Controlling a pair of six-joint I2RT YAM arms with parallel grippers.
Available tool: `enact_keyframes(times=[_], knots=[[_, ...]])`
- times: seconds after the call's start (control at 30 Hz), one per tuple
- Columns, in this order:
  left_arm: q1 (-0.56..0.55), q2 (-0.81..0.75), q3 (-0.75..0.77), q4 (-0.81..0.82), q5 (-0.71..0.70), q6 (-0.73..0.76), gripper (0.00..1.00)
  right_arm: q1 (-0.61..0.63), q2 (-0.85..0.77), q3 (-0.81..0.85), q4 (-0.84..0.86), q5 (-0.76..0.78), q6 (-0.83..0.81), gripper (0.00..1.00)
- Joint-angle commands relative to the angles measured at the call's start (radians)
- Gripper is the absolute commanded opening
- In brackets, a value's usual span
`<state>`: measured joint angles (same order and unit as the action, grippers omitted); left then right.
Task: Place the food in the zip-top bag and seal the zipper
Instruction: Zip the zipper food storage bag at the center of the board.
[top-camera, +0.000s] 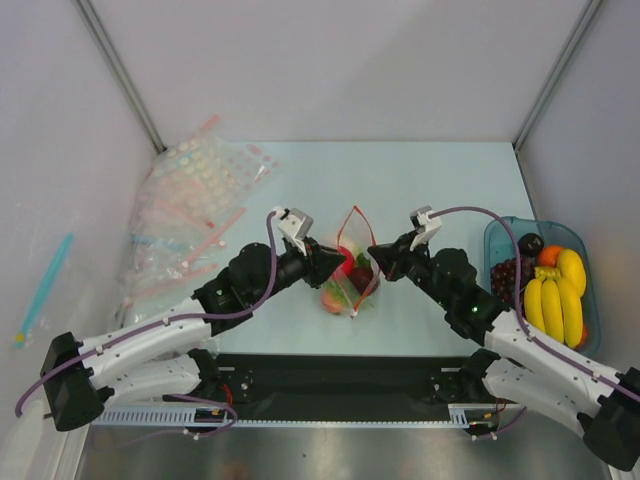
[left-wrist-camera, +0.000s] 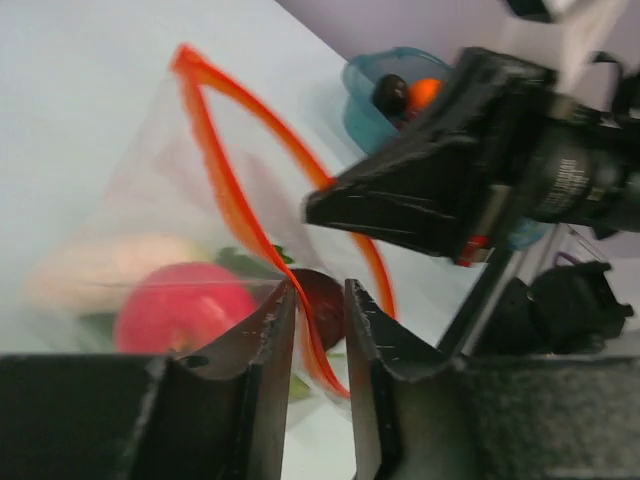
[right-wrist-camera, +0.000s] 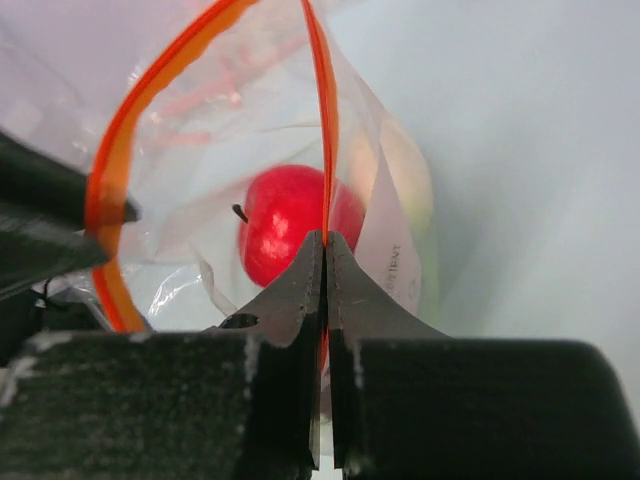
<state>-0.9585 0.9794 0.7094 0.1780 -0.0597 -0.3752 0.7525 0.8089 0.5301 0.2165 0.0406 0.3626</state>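
The clear zip-top bag (top-camera: 357, 243) stands at mid-table with its mouth open, and the red-orange zipper (top-camera: 349, 224) forms a loop. Inside lie a red fruit (right-wrist-camera: 280, 222), a dark red piece (left-wrist-camera: 325, 300), a pale piece (left-wrist-camera: 100, 272) and green bits. My left gripper (top-camera: 337, 262) is at the bag's left side. Its jaws (left-wrist-camera: 320, 287) stand a little apart with one zipper strip (left-wrist-camera: 215, 170) passing between them. My right gripper (top-camera: 376, 256) is at the right side, shut (right-wrist-camera: 326, 238) on the other zipper strip (right-wrist-camera: 322, 120).
A blue basket (top-camera: 498, 236) at the right edge holds yellow bananas (top-camera: 560, 300), purple grapes, an orange ball and a dark fruit. A heap of dotted clear bags (top-camera: 190, 200) lies at the back left. A light blue stick (top-camera: 45, 285) lies by the left wall.
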Motion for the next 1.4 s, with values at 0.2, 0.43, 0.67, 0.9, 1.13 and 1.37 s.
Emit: enact_keyframes(times=[0.2,0.43,0.67,0.9,1.13,1.37], knots=[[-0.02,0.016,0.045,0.064,0.192,0.088,1.0,-0.025,0.119,0.068,-0.026,0.07,0.047,0.0],[-0.101,0.039,0.054,0.054,0.061,0.22,1.0,-0.185,0.108,0.041,-0.103,0.098,0.175,0.0],[-0.193,0.122,0.014,0.128,0.052,0.523,1.0,-0.392,0.153,-0.005,-0.054,-0.189,0.275,0.0],[-0.23,0.16,-0.067,0.248,0.02,0.688,0.94,-0.466,0.191,-0.016,-0.032,-0.286,0.309,0.0],[-0.298,0.272,-0.099,0.376,-0.097,0.818,0.85,-0.476,0.182,-0.022,-0.031,-0.297,0.315,0.0],[-0.356,0.378,-0.096,0.423,-0.184,0.92,0.75,-0.481,0.18,-0.021,-0.031,-0.301,0.318,0.0]])
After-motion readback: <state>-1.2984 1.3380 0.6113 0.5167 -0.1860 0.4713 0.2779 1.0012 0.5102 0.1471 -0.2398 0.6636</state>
